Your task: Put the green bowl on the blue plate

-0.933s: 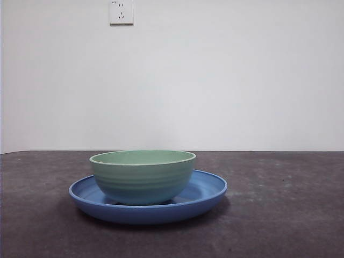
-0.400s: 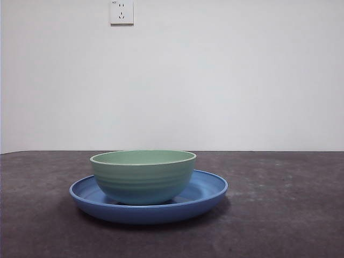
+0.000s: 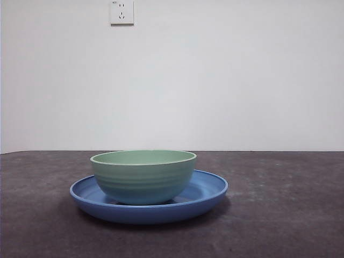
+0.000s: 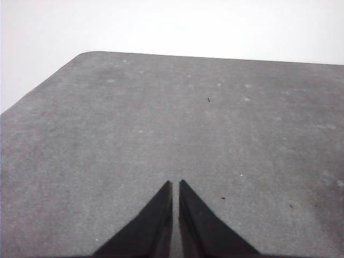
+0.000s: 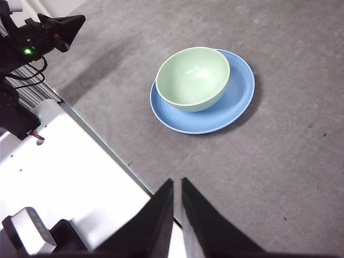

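**With both arms clear, bowl sits on plate**

While neither arm is near it, the green bowl stands upright on the blue plate, touching it, set off-centre toward one side of the plate per the right wrist view.

Right gripper: fingers clenched to a thin slit, holding nothing, touching nothing, hanging high above the worktop and well apart from the plate.

Left gripper: fingers likewise pressed together, empty, over bare worktop; bowl and plate not in its view.

Versus the earlier front frames: bowl and plate in the same spot, same pose. No arm in the front view then or now.

Worktop is dark grey, matte, lightly speckled. Plain white wall behind, with a white socket high on it. Right wrist view also shows a white base panel beside the worktop edge and black arm hardware with a green light.
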Robot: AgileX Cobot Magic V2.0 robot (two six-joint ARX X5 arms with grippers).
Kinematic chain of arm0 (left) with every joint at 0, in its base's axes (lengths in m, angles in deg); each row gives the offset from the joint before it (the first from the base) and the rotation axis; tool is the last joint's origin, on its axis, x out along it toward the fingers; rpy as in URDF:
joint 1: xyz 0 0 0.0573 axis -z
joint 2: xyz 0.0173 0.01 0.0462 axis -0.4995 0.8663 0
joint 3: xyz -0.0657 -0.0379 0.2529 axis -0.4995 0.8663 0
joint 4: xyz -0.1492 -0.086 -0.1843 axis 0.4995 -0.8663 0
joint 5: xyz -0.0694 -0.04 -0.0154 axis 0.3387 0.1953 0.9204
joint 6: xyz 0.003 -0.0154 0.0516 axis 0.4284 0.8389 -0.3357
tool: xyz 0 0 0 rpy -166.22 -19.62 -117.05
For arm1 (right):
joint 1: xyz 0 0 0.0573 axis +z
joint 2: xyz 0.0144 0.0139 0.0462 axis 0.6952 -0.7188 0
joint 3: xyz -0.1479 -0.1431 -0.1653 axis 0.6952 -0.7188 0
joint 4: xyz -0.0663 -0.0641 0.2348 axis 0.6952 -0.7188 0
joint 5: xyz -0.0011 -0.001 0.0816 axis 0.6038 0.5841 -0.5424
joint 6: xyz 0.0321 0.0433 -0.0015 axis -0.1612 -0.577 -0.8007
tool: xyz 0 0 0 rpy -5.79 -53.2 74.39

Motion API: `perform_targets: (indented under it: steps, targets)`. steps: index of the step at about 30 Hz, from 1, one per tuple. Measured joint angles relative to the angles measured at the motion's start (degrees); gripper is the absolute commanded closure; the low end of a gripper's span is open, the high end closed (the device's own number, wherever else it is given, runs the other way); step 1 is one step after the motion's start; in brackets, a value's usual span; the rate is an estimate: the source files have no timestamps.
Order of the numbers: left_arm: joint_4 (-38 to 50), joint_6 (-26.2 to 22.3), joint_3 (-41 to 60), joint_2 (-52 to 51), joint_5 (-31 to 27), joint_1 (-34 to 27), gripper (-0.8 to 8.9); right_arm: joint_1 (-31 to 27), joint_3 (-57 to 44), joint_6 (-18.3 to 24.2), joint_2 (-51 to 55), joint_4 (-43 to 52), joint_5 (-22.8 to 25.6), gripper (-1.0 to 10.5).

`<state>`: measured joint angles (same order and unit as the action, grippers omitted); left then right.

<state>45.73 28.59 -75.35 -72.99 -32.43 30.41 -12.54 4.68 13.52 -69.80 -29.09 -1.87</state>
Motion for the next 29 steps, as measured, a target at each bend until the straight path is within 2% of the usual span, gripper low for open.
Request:
perform_targets:
  steps: [12,15,18,23,26,29]
  targets:
    - [0.00,0.00,0.00,0.00,0.00,0.00,7.90,-1.05,0.00,0.00,0.00,0.00,-0.02,9.2]
    - [0.00,0.00,0.00,0.00,0.00,0.00,7.90,-5.70,0.00,0.07,0.00,0.00,-0.04,9.2]
    - [0.00,0.00,0.00,0.00,0.00,0.00,7.90,-13.42,-0.28,2.43,0.20,1.49,0.00,9.2]
    - [0.00,0.00,0.00,0.00,0.00,0.00,7.90,-26.47,-8.13,8.15,4.39,17.07,-0.02,9.2]
    - [0.00,0.00,0.00,0.00,0.00,0.00,7.90,-33.03,-16.81,9.05,8.68,29.97,-0.31,9.2]
    - [0.00,0.00,0.00,0.00,0.02,0.00,7.90,-36.61,-25.57,9.05,13.07,41.05,0.28,9.2]
